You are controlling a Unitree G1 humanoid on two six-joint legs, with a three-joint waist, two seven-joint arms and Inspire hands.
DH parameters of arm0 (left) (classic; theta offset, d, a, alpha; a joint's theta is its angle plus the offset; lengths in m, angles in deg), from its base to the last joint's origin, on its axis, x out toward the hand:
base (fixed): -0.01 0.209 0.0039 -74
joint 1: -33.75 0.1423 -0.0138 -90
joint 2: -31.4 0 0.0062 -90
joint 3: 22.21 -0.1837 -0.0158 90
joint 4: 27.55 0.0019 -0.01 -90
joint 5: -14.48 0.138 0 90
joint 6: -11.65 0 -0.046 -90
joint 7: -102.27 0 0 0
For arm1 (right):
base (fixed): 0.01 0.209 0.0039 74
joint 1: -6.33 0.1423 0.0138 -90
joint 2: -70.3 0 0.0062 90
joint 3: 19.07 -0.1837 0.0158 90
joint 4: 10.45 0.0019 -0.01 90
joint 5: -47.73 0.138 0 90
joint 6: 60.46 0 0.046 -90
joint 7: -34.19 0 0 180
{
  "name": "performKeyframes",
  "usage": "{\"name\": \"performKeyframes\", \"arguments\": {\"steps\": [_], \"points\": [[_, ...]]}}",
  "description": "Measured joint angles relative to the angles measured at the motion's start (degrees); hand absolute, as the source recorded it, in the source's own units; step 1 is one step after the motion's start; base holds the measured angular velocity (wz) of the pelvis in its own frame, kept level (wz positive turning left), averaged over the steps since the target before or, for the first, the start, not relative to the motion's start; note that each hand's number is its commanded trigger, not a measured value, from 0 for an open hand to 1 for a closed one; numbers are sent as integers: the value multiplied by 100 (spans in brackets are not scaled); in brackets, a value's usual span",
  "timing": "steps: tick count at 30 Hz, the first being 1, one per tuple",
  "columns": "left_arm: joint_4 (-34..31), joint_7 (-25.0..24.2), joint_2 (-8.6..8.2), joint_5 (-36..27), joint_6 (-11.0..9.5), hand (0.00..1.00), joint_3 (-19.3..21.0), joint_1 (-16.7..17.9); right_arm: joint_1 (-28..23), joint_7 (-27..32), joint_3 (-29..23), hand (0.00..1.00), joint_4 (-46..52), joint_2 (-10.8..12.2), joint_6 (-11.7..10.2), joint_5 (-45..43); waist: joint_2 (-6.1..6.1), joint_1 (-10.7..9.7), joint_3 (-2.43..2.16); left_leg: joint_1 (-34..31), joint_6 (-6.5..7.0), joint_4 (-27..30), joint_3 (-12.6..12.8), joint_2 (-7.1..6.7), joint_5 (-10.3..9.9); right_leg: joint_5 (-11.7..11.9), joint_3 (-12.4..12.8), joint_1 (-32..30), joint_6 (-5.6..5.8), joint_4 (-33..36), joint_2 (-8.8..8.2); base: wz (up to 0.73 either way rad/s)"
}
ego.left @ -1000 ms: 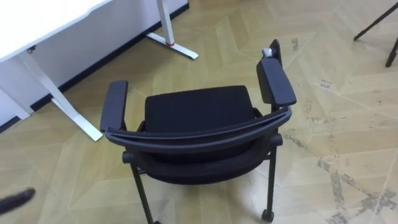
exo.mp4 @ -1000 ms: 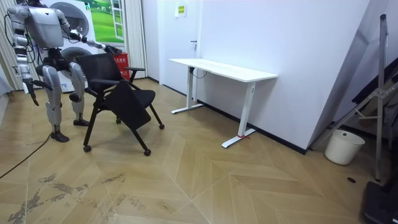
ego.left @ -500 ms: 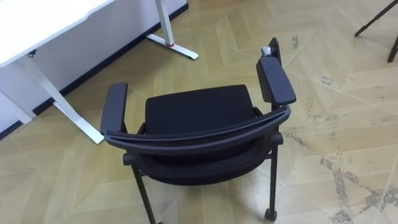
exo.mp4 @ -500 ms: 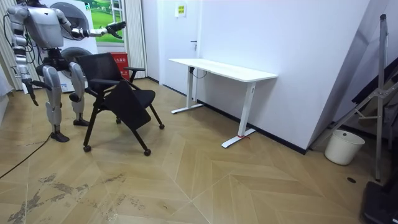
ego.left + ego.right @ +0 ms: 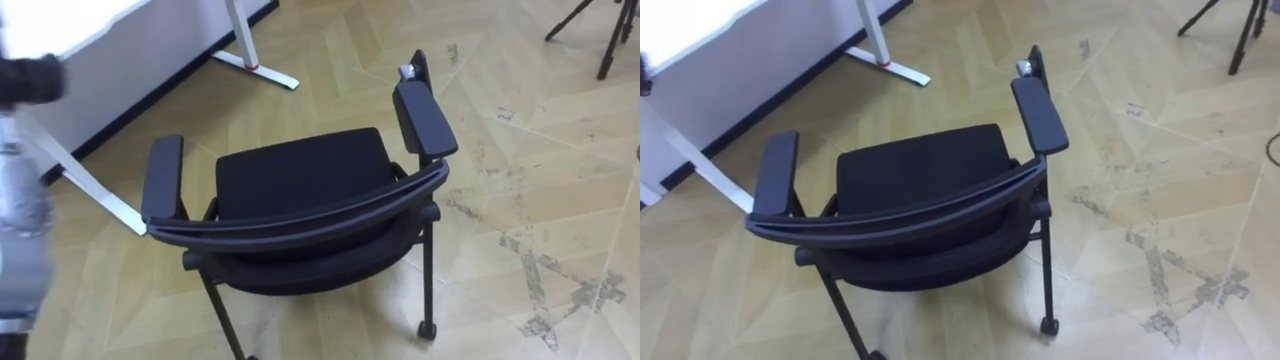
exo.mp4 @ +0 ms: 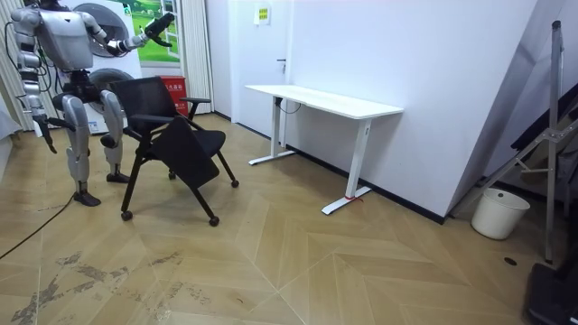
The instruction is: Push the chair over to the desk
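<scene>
A black chair [image 5: 300, 172] with two armrests and casters stands on the wood floor just in front of me, its curved backrest [image 5: 300, 218] nearest me and its seat facing a white desk. In the room view I stand behind the chair [image 6: 172, 135]. My left arm is raised over it, and its dark left hand [image 6: 163, 23] is high in the air, apart from the chair; the arm is a blur at the picture's left edge. My right hand [image 6: 41, 131] hangs at my side.
The white desk [image 6: 325, 99] stands by the wall beyond the chair, its foot [image 5: 255, 65] near the chair's front. Tripod legs [image 5: 590, 30] stand at the far right. A washing machine [image 6: 117, 36] is behind me, a white bucket [image 6: 499, 212] by the wall.
My left arm has swung up from about the height of the chair's backrest top to about shoulder height. The eye view has shifted a little. The chair has stayed where it was in the room view.
</scene>
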Motion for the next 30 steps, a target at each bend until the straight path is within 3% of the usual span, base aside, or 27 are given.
{"name": "performKeyframes", "arguments": {"steps": [2,4,14,20,30], "points": [[-34,-465,0,254,-14,0,-441,0,148,-10,87,0,-61,-11,-27,-19,27,-147,8,-42,0,0,45,1,1,0,52,-75,0,4,3,-12],[-36,-758,0,438,-36,0,-619,-1,264,-12,125,0,-252,-19,-42,-30,27,-197,12,-25,1,1,105,2,1,1,127,-92,-1,5,4,-19],[-155,-1724,158,447,13,0,-692,-5,374,36,156,0,-423,-73,-123,-20,2,-270,29,-12,1,-11,144,3,1,1,179,-126,-1,22,4,-4],[-242,-2028,160,340,16,0,-692,-17,422,158,251,0,-452,-73,-159,-29,8,-280,27,-25,1,-14,140,3,1,1,178,-137,-1,15,4,0],[-244,-2102,157,197,21,0,-706,-24,416,271,250,0,-456,-75,-172,-21,10,-297,27,-30,1,-11,140,1,1,1,179,-157,-1,19,4,0]]}}
